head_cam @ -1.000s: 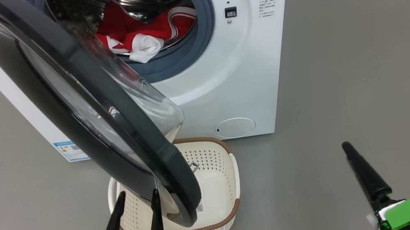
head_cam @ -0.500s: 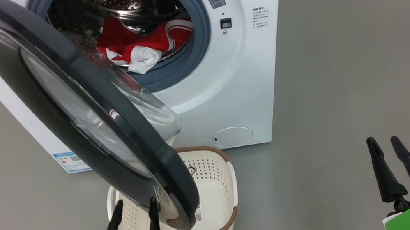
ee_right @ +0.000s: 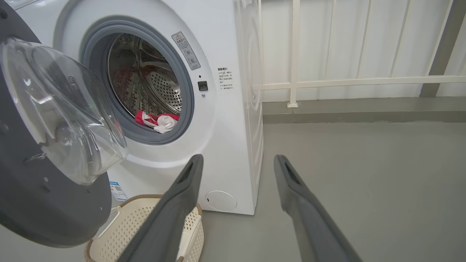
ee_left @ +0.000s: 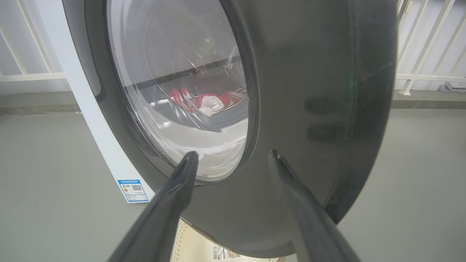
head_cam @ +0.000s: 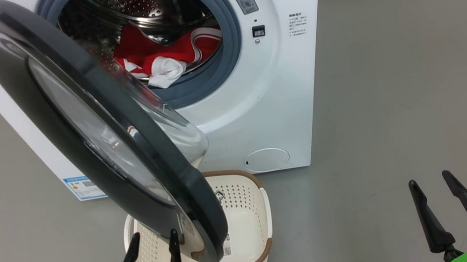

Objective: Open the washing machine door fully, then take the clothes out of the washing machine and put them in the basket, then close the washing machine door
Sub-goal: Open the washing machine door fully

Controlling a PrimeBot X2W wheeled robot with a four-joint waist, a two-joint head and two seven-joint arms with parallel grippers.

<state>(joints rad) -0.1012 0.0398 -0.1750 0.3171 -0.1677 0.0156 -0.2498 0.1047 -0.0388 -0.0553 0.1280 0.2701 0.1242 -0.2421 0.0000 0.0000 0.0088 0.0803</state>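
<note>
Right gripper (head_cam: 428, 177) lower, over open floor (head_cam: 399, 74)

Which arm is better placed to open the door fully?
Left. The left claw is open just before the washing machine door, at its black rim; the right claw is far off over floor.

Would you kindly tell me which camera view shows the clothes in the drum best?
The head view: the clothes lie large and mostly unobstructed in the drum, red fabric and white parts distinct. The right wrist view shows them much smaller; the left wrist view shows them warped through the glass of the washing machine door.
</note>
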